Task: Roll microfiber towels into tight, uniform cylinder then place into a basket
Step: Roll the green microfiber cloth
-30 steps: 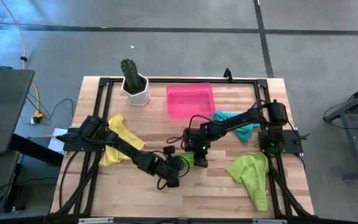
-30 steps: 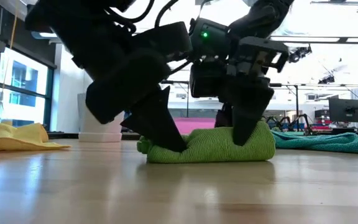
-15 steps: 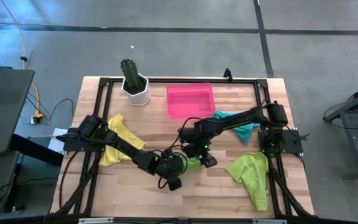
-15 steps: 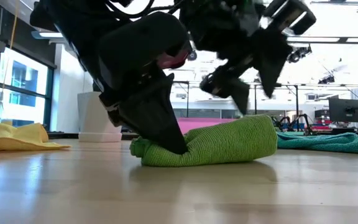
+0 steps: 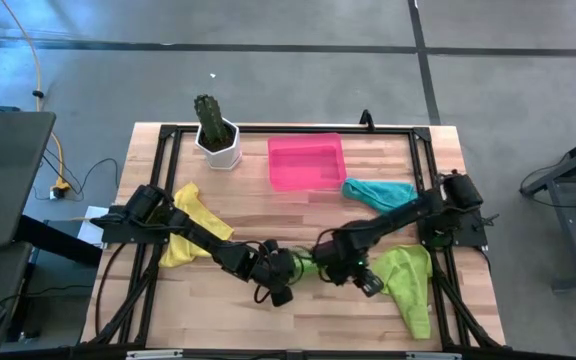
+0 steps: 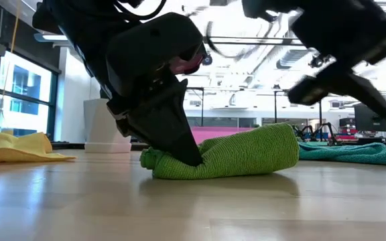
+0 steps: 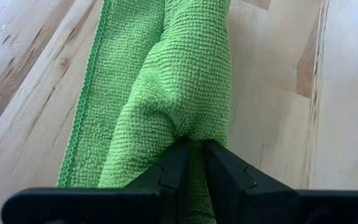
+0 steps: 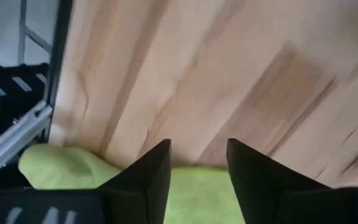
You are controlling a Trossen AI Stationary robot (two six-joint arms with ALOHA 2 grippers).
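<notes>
You are looking at a rolled lime green towel (image 6: pixel 233 155) lying at mid-desk, one end pinched. The yellow towel (image 5: pixel 186 232) is lying crumpled at the left, the loose lime towel (image 5: pixel 408 285) at the right. The teal towel (image 5: pixel 378 191) is lying just beside the empty pink basket (image 5: pixel 306 162).

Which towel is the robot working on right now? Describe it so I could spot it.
Start at the pink basket at the table's far edge, then come toward the near edge: the rolled green towel lies mid-table. Unlike the loose yellow, teal and lime cloths, it is a roll, pinched at one end by the left tool.
</notes>
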